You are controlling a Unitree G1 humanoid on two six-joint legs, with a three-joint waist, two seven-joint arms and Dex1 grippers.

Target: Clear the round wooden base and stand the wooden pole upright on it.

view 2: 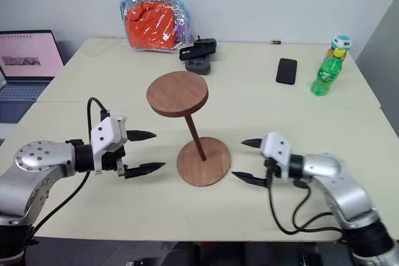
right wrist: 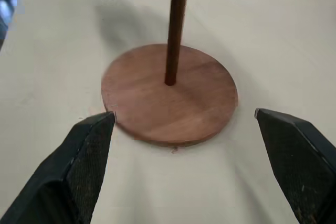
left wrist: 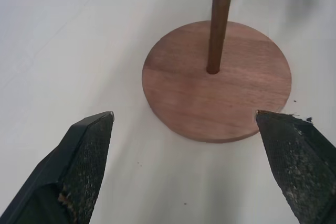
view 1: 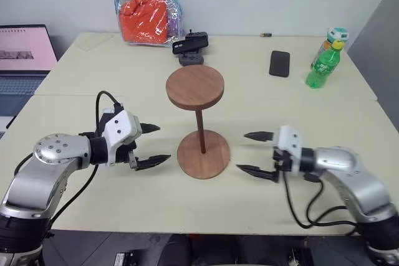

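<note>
1. Round wooden base (view 1: 203,154) – flat, thin reddish-brown disc w/ visible grain, lying flat on the cream table, near its front-centre. Its centre hole is filled by the rod's lower end.
2. Wooden pole (view 1: 201,130) – thin, straight dark-brown rod, standing in the base's centre, about upright; leans slightly in the right eye view. Nothing grips it.
3. Pole's fixed disc (view 1: 195,86) – round, reddish-brown, at the top end, roughly level, abt same width as the base, well above it.

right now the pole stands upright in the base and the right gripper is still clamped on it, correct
Not quite. The pole does stand in the base, but the right gripper is open and clear of it, as the left eye view shows.
</note>
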